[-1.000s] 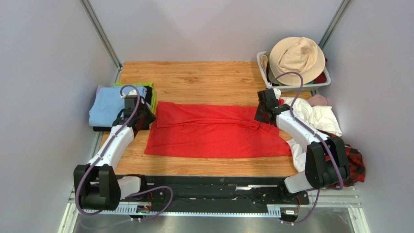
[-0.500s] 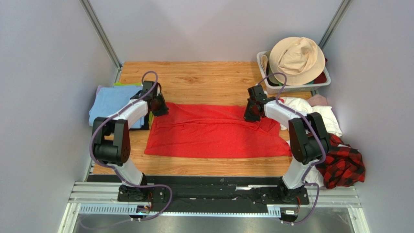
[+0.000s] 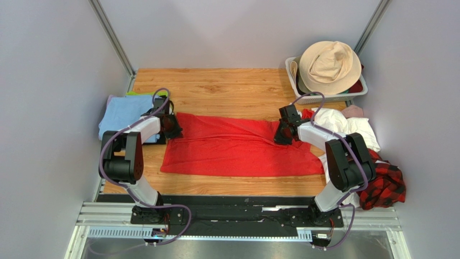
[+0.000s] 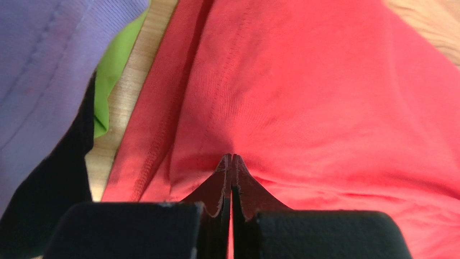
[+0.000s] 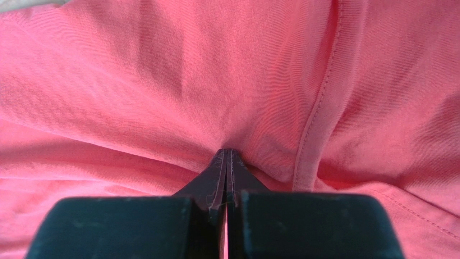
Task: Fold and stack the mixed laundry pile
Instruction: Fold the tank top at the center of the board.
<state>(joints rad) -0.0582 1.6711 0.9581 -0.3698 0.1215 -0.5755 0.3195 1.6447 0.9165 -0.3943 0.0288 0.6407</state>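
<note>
The large bright red T-shirt (image 3: 237, 148) lies spread across the middle of the wooden table. My left gripper (image 3: 174, 128) is at its far left corner, shut and empty, pressing on the red fabric (image 4: 324, 97). My right gripper (image 3: 282, 135) is at its far right part, shut and empty, pressing on red fabric (image 5: 135, 81) beside a hem seam. White cloths (image 3: 348, 127), a small pink piece (image 3: 353, 110) and the red-and-black plaid shirt (image 3: 384, 186) are heaped at the right edge.
Flat folded cloths lie stacked at the left: light blue (image 3: 123, 116) on top, green (image 4: 113, 75) and black (image 4: 54, 183) under it, close to my left gripper. A white slatted basket (image 3: 324, 99) with a beige bucket hat (image 3: 330, 62) stands at the back right.
Both grippers have moved a little toward the near edge while pressing on the shirt. The red fabric there has bunched and shifted with them.
</note>
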